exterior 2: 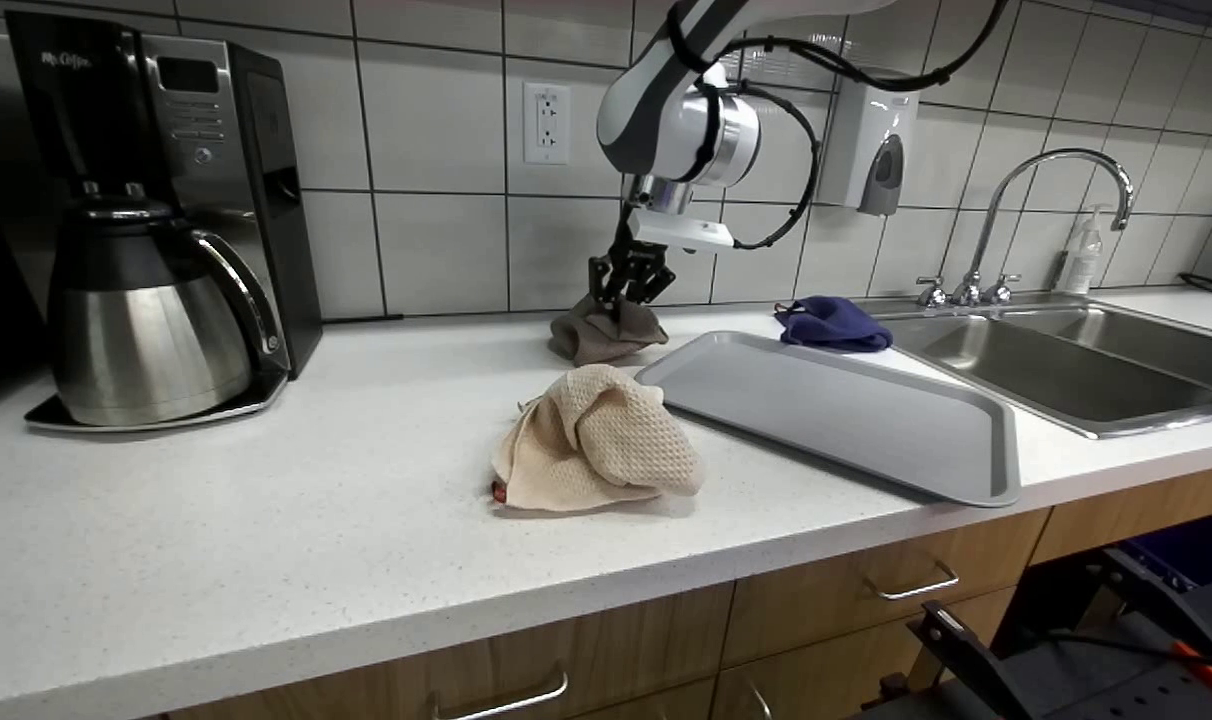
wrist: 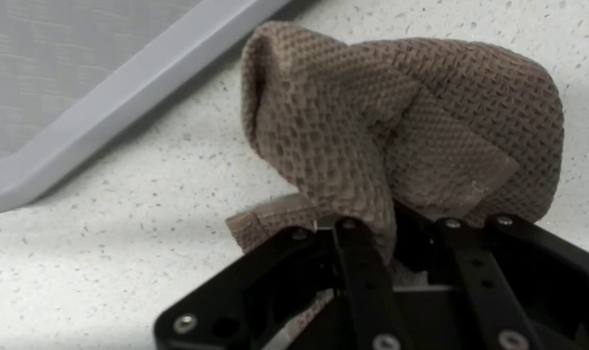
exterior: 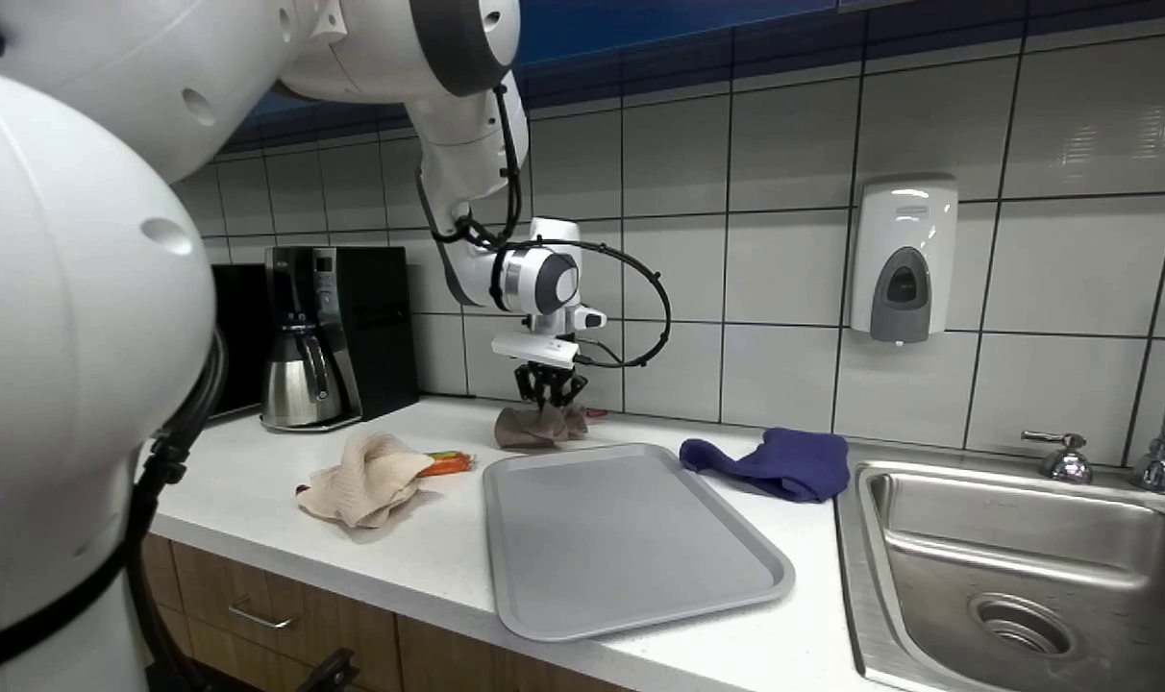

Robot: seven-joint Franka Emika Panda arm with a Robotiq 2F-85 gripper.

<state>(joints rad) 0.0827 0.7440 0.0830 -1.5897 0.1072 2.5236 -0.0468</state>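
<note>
Our gripper [wrist: 388,229] is pointing down over the counter [exterior 2: 296,520] with its jaws drawn narrow, and it is pinching a raised fold of the brown cloth [wrist: 406,121]. We are finding that cloth bunched on the counter, just beside the gray tray [exterior: 631,538] and near the tiled wall [exterior 2: 436,250], with its rolled bulk spreading out from the fingers [wrist: 357,257] and a hemmed corner sticking out to the side. We are judging it light and limp: its coarse waffle weave is probably giving good friction, nothing about it is looking fragile, and sagging or unrolling is seeming a likelier nuisance than slipping. For a hold, we are favoring a ridge near the middle of the bundle, where several layers are gathering, over the thin loose corner, since a thicker pinch is likely supporting more of the fabric at once. Because the fingers are covering the contact, we are not able to tell how many layers they are catching. Around this, the beige cloth [exterior 2: 596,440] is lying heaped on the side of the tray toward the coffee maker [exterior: 376,332], with an orange-and-green object [exterior: 446,464] showing from its edge in an exterior view, while the purple cloth [exterior: 784,466] is resting between the tray and the sink [exterior: 869,577].
</note>
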